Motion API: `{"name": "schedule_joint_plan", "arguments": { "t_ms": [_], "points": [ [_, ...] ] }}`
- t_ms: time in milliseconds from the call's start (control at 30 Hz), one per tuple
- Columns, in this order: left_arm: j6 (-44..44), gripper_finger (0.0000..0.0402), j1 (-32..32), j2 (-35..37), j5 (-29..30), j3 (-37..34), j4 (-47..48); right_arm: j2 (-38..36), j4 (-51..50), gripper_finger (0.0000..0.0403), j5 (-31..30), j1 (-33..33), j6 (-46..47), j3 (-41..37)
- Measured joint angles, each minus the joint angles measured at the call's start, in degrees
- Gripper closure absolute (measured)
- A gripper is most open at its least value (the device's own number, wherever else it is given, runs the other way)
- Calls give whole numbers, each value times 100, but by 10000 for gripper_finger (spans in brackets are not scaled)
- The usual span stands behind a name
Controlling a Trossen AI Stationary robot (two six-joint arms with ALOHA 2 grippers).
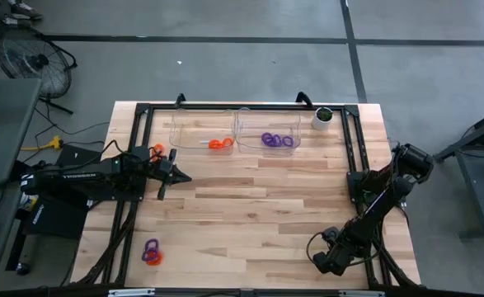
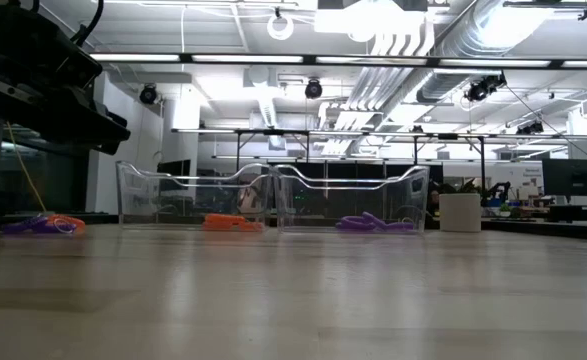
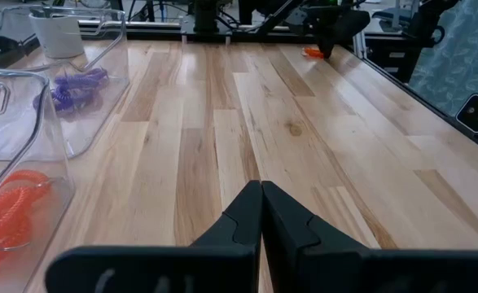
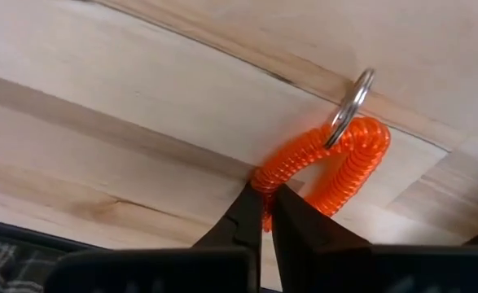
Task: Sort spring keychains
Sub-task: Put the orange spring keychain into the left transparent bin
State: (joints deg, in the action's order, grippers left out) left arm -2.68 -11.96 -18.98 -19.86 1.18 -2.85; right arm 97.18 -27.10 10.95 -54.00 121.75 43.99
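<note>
At the table's near right corner my right gripper (image 4: 267,195) is shut on an orange spring keychain (image 4: 344,167) with a metal ring (image 4: 348,106). In the high view the right gripper (image 1: 322,261) hides it. My left gripper (image 3: 260,213) stands shut over the table's left side (image 1: 176,175), touching nothing. Another orange keychain (image 1: 219,144) lies in the left clear bin (image 1: 194,115). Purple ones (image 1: 277,140) lie in the right bin (image 1: 268,114). A purple and an orange one (image 1: 151,253) lie together near the left front, and an orange one (image 1: 157,151) lies by the left arm. My right gripper pinches the orange keychain's coil (image 4: 265,175) between its two fingertips, at the side of the loop away from the metal ring. The fingers come steeply from above. The loop lies flat on the wood.
A small white cup (image 1: 322,117) with a dark top stands at the far right, beside the right bin. A black frame (image 1: 250,106) runs round the table's edges. Bare wood (image 1: 250,214) fills the middle between the arms.
</note>
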Motion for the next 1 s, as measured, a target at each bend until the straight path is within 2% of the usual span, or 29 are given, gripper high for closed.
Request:
{"name": "schedule_joint_plan", "arguments": {
  "t_ms": [167,367,500,667,767,1000],
  "points": [
    [2,400,0,0,1,0,-2,-183,-87,399,-350,16,-342,-29],
    [2,400,-1,-2,0,1,-2,-822,-803,401,-2099,236,-1004,-111],
    [1,400,1,-1,0,1,1,-1360,-928,402,-2850,628,-1677,-87],
    [1,400,2,0,0,-1,0,-2028,-990,402,-3275,1542,-2946,-91],
    [2,400,0,-2,0,1,0,-2357,-887,402,-3266,2356,-3861,-92],
    [2,400,2,0,0,1,0,-2498,-200,403,-2519,4405,-6344,334]
  ]
}}
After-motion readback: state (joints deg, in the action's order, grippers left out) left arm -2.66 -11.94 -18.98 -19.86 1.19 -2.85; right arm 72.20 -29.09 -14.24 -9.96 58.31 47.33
